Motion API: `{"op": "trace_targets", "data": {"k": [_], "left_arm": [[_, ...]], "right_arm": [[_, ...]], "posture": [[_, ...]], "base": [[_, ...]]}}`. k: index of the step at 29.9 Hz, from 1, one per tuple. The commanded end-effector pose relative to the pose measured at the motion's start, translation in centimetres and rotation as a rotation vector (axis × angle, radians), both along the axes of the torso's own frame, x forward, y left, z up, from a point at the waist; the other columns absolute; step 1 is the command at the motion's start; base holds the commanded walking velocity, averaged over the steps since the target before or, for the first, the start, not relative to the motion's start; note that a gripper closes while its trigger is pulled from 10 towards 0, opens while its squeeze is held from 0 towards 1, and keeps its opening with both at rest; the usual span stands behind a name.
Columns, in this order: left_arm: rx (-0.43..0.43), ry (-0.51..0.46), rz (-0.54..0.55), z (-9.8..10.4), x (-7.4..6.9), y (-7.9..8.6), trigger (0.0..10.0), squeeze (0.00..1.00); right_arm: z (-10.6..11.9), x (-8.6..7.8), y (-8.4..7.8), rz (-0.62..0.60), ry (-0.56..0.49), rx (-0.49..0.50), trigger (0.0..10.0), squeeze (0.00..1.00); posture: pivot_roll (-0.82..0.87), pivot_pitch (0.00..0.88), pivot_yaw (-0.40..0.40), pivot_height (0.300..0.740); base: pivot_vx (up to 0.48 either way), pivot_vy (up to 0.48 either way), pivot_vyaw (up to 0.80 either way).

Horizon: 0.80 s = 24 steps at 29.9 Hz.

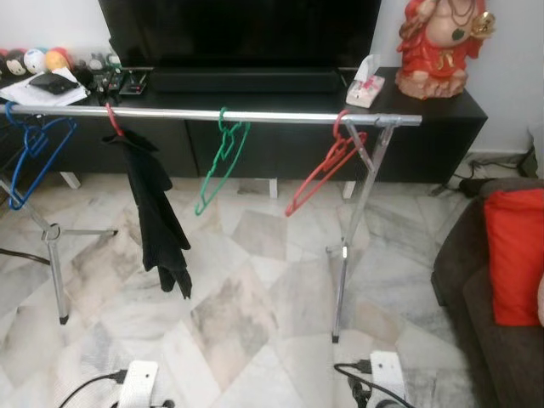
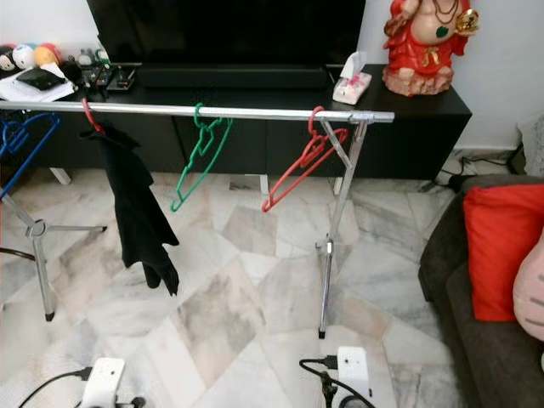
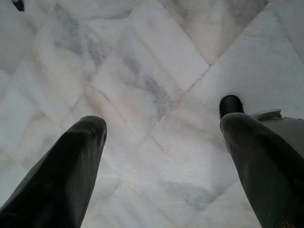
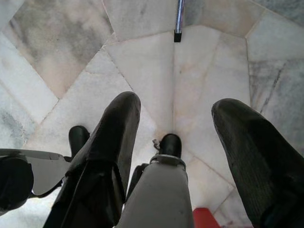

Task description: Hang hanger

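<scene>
The blue hanger (image 1: 32,157) and the rail (image 1: 212,115) bearing it are cut off at the picture's edge, on the left gripper's (image 3: 161,142) side. The hanger under the black garment (image 1: 153,212) is mostly hidden. On the right gripper's (image 4: 175,142) side, the red cushion (image 1: 515,255) is cropped.

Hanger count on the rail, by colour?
Blue plastic hanger: 1
Green plastic hanger: 1
Bare red plastic hanger: 1
Red hanger carrying a black garment: 1
Total on the silver metal rail: 4
</scene>
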<state>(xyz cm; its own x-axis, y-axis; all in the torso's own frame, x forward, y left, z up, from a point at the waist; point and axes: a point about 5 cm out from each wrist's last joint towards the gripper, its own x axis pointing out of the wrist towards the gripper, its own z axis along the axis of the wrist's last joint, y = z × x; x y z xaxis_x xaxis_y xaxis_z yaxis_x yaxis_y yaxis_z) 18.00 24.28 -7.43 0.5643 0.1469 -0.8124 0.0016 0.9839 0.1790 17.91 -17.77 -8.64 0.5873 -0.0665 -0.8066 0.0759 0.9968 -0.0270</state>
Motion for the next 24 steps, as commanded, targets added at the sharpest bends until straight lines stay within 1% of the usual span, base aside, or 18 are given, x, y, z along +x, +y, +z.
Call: {"op": "trace_targets", "data": {"k": [1,4,8,12,16,19,24], "left_arm": [[-0.01,0.028,-0.003,-0.4,-0.7,-0.1,10.0,0.0],[-0.01,0.029,-0.005,-0.4,-0.8,-0.2,10.0,0.0],[-0.018,0.035,-0.01,-0.8,-0.9,-1.2,10.0,0.0],[-0.025,0.042,-0.016,-1.1,-1.0,-2.2,10.0,0.0],[-0.027,0.043,-0.016,-1.1,-1.1,-2.4,10.0,0.0],[-0.026,0.044,-0.011,-1.1,-1.2,-2.2,10.0,0.0],[-0.013,0.039,0.014,-0.7,-1.5,0.0,10.0,0.0]], "right_arm": [[-0.1,-0.4,-0.3,-0.007,0.01,-0.004,10.0,0.0],[-0.1,-0.4,-0.3,-0.005,0.01,-0.004,10.0,0.0],[-0.1,-0.4,-0.2,-0.007,0.008,-0.002,10.0,0.0],[-0.2,-0.4,-0.2,-0.007,0.009,-0.002,10.0,0.0],[-0.2,-0.4,-0.2,-0.007,0.009,0.0,10.0,0.0],[-0.2,-0.4,-0.2,0.007,0.019,-0.007,10.0,0.0],[-0.2,-0.4,-0.2,0.005,0.021,-0.007,10.0,0.0]], "posture": [[-0.08,0.029,0.042,0.74],[-0.08,0.029,0.042,0.74],[-0.08,0.029,0.042,0.74],[-0.08,0.025,0.044,0.74],[-0.08,0.025,0.044,0.74],[-0.08,0.025,0.044,0.74],[-0.07,0.033,0.044,0.74]], "base": [[0.0,0.0,0.0],[0.0,0.16,0.0],[0.0,0.0,0.0],[0.0,0.254,0.0],[0.0,0.272,0.0],[0.0,0.274,0.0],[0.0,0.273,0.0]]}}
